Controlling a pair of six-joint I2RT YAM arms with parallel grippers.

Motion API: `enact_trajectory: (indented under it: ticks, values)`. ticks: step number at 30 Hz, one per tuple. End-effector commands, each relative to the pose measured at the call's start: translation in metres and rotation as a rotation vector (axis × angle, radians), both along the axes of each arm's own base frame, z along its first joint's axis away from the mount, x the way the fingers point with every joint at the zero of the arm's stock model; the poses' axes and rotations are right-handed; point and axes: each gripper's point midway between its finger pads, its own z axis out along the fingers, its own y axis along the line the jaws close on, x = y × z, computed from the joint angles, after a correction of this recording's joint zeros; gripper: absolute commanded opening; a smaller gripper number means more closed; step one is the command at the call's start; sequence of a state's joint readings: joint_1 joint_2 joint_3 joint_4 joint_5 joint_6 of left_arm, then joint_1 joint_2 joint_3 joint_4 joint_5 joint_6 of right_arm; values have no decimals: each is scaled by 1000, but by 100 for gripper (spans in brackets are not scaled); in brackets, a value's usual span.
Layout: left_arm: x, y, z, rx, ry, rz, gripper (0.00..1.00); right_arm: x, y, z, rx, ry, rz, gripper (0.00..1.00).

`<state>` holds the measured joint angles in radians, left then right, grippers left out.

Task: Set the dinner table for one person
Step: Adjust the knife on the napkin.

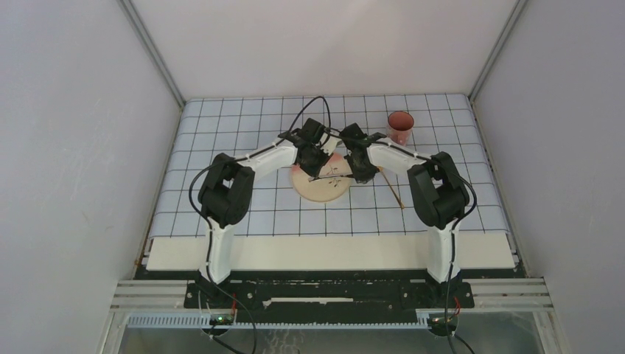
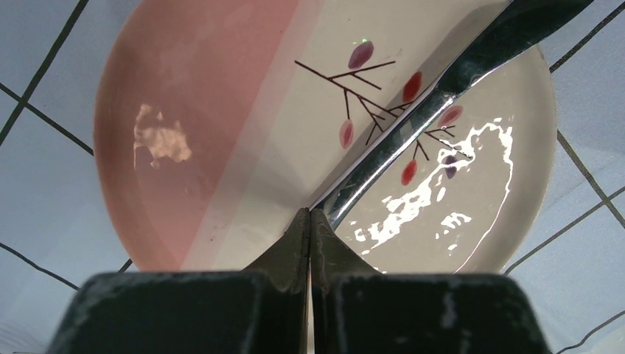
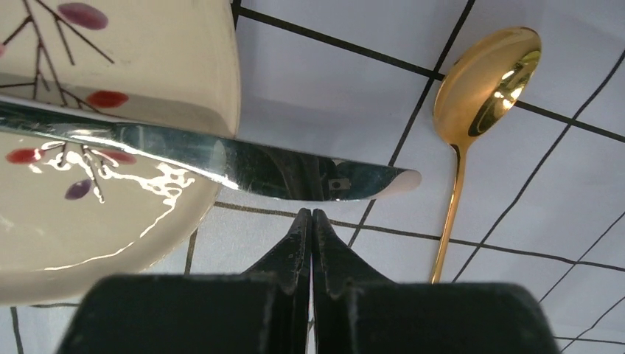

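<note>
While both my arms reach in over the middle of the gridded cloth (image 1: 243, 125), my left hand (image 2: 310, 214) hangs over the rim of the pink-and-cream plate (image 2: 206, 147) with its fingers (image 2: 293, 247) pressed flat together. The silver knife (image 2: 413, 118) lies slantwise across the plate, one end coming right up to my left fingertips; I cannot tell whether they touch it. My right hand (image 3: 311, 214) is likewise closed tight and grips nothing, its tips just short of the knife's blade, whose rounded tip overhangs the plate's rim above the cloth. A gold spoon (image 3: 483, 81) lies on the cloth beside the plate, apart from it, and a reddish cup (image 1: 400, 127) stands farther back on the right. The cream tabletop (image 1: 332, 252) lies under the cloth, showing bare along the near edge.
</note>
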<state>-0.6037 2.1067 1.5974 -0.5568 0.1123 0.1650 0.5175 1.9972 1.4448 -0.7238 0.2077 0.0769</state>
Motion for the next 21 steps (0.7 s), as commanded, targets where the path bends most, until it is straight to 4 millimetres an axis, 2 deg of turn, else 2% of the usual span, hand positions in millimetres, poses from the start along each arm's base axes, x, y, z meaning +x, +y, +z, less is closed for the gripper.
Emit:
enact_trajectory:
  ticks: [1,11,21]
  values:
    - [6,-14,16,-33,-36,-32,0,9,5,2,-3,-9,4,0]
    - [-3,-11,17,-36,-17,-41,0,27,6,3,-8,-35,-4,0]
    - [-19,-9,16,-50,16,-54,0,43,7,-7,-17,-20,-11,0]
